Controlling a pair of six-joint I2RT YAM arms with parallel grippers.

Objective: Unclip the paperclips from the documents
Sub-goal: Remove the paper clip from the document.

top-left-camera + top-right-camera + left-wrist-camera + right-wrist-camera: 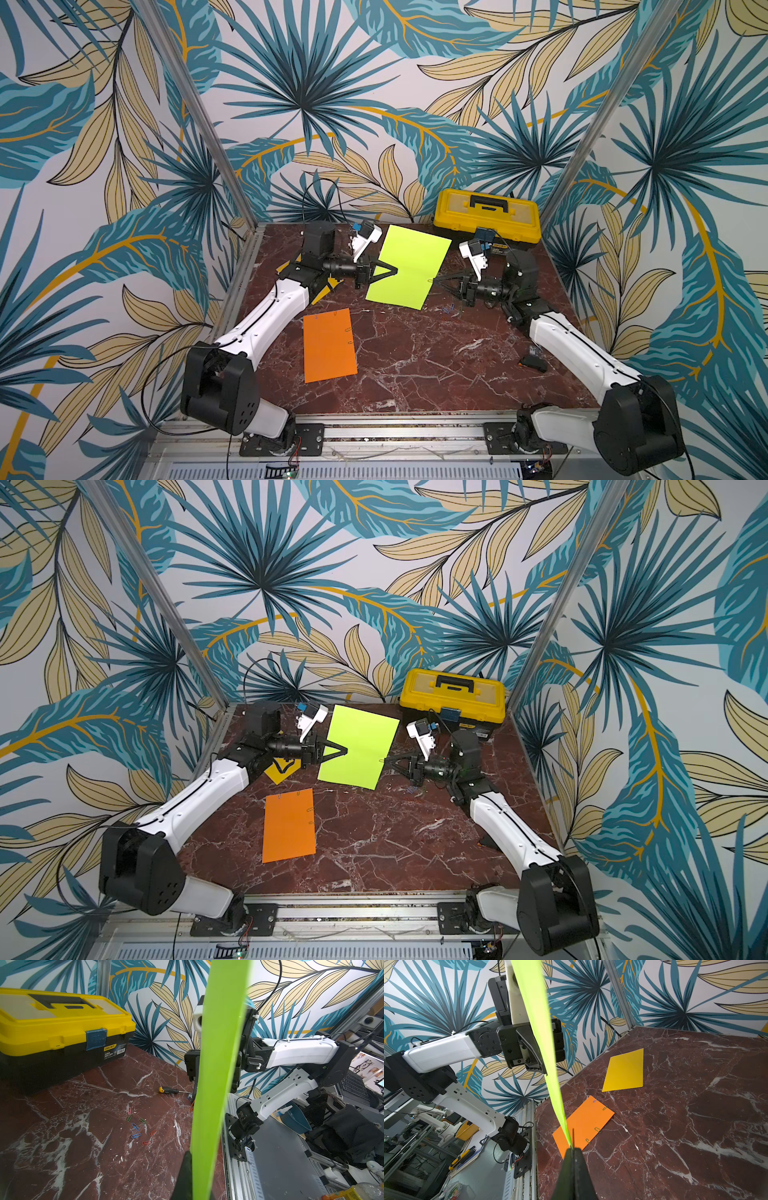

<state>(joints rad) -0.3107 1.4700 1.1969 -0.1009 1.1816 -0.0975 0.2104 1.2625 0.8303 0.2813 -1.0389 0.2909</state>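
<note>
Holding the lime green sheet [415, 249] above the far edge of the bench [415, 374], the left claw [395, 271] clamps one side; the right claw [437, 281] is closed on a paperclip [431, 281] opposite. Risk: a skewed pull could tear the sheet or drag it free.

White arm shells [286, 299], black joint housings [220, 386], thin black cables [279, 978], tapered black fingers [580, 1174]
</note>
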